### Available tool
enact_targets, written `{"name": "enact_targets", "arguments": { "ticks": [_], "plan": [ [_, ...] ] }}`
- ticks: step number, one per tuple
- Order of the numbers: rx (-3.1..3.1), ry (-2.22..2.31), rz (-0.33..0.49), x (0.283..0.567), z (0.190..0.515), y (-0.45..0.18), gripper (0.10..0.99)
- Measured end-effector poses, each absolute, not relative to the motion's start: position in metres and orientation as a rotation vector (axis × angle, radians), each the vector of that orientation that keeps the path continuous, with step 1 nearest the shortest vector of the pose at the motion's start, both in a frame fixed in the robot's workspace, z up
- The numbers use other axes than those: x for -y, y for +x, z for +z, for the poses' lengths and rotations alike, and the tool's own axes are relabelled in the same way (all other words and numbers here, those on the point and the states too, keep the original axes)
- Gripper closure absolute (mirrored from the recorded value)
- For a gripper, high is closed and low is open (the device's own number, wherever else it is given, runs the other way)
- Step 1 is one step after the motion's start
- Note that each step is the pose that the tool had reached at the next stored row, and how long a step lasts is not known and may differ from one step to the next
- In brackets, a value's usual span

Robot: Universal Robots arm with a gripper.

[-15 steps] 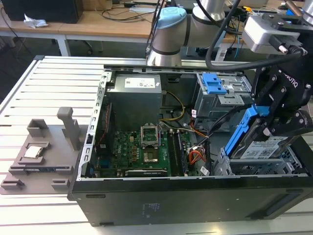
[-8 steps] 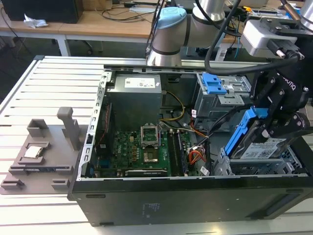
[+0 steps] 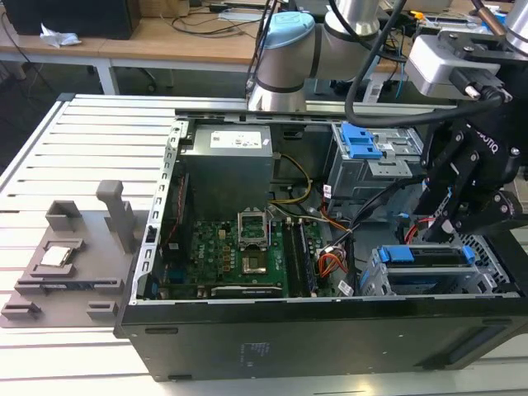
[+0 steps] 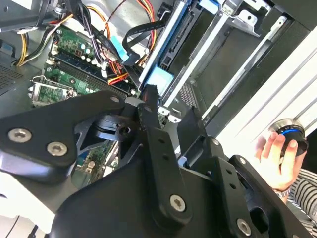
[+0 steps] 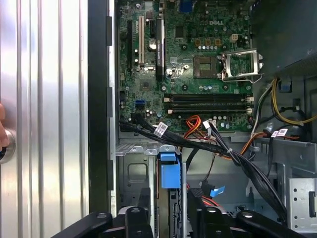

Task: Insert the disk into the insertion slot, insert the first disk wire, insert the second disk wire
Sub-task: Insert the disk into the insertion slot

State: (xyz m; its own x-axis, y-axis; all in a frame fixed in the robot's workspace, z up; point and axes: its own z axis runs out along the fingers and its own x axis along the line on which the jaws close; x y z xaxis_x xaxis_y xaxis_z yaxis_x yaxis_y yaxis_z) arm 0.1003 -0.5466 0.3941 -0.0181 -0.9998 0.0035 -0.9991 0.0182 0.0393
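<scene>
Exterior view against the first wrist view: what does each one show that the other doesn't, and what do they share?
Exterior, not wrist: the grey parts tray beside the case and the arm's base. Wrist, not exterior: a person's hand at the slatted table's edge. Shared: the motherboard, the disk in its blue carrier standing in the insertion slot, and the gripper close over it.

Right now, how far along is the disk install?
Looks done: the disk sits in the insertion slot. In hand: the gripper hangs just above it, beside the first disk wire. Left: I cannot see either wire plugged into the disk.
</scene>
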Motion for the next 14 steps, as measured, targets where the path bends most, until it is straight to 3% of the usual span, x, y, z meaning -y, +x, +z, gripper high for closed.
{"name": "enact_targets", "arguments": {
  "ticks": [4,14],
  "plan": [
    [2.220,2.180,-0.040,0.547,0.393,0.100,0.973],
    [2.219,2.179,-0.042,0.546,0.393,0.111,0.980]
  ]
}}
